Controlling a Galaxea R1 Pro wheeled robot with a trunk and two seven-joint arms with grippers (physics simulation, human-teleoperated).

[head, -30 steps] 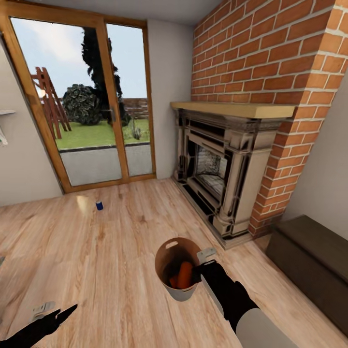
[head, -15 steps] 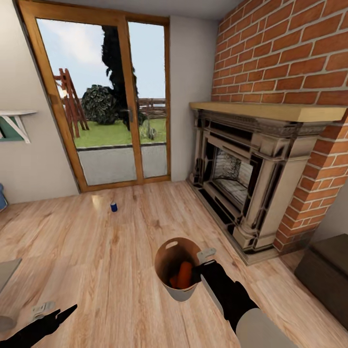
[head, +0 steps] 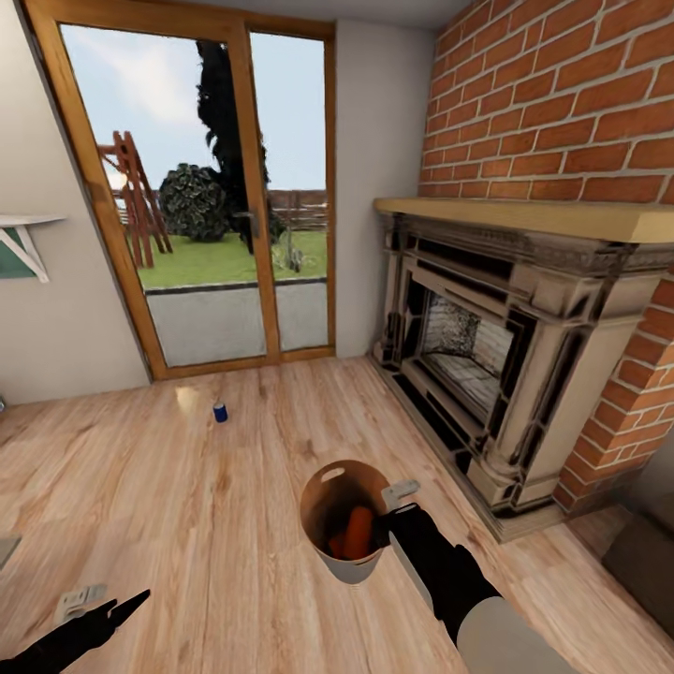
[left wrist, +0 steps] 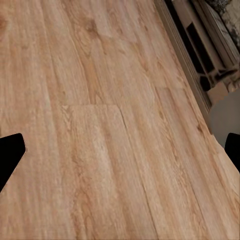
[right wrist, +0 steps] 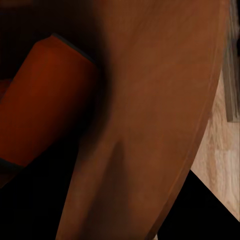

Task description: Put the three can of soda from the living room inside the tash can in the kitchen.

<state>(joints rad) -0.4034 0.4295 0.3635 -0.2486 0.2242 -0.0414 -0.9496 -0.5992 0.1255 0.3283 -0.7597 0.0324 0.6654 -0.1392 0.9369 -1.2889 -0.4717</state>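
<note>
The right gripper [head: 386, 530] held the small round tapered bin [head: 344, 518] by its copper-brown rim, on its right side, and the bin hung above the light wood plank floor [head: 187, 487]. The black fingers were closed on that rim. Inside the brown bin lay two bright orange soda cans [head: 354, 533], leaning against each other; in the right wrist view one orange can [right wrist: 45, 105] showed close against the brown inner wall [right wrist: 150, 125].

The dark blue soda can [head: 220, 412] stood upright on the floor, well apart from the bin, near the wood-framed glass doors [head: 201, 187]. Beyond the glass a green lawn and a dark tree were visible.

The left gripper [head: 103, 618] was low at the near left, over bare floor, and it held nothing. In the left wrist view its two black fingertips [left wrist: 10, 155] stood wide apart with only planks between them.

The red brick fireplace [head: 505, 356] with a pale wooden mantel stood to the right of the bin.
</note>
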